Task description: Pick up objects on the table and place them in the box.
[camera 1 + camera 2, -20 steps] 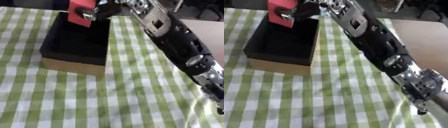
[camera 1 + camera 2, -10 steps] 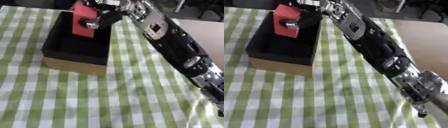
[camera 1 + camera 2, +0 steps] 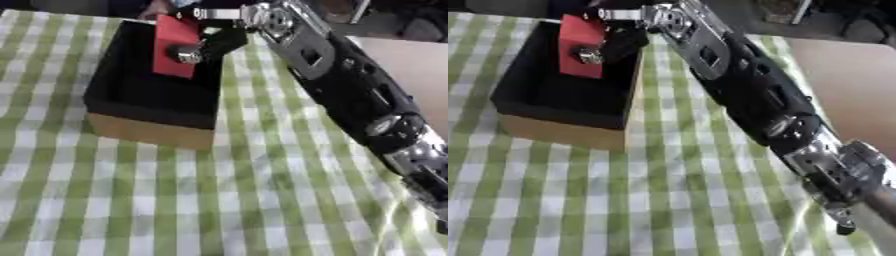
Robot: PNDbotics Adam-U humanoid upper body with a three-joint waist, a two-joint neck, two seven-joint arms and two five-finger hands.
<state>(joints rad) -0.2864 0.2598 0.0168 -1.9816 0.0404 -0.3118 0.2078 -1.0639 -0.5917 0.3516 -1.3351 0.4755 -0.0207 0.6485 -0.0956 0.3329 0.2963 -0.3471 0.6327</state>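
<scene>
1. The robot's right arm [image 3: 350,95] comes in from the lower right corner and stretches far across the table to the box.
2. The right hand [image 3: 219,40] is over the far right part of the box. Its dark fingers are curled on the right side of a red block, and one silver fingertip [image 3: 185,54] presses on the block's front face, so the hand pinches the block.
3. The red block [image 3: 173,44] is thick, like a cube. It stands almost upright, a little tilted, over the inside of the box near the far wall. I cannot tell if its lower edge touches the bottom of the box or hangs just above it.
4. The box [image 3: 553,127] is open on top, black inside, with a brown cardboard wall at the near side. Apart from the block, I see nothing else inside it.
5. The box stands on a tablecloth [image 3: 175,200] with green and white checks. At the far right the plain brown table surface [image 3: 842,80] shows beside the cloth.
6. The left hand does not show in either view.
</scene>
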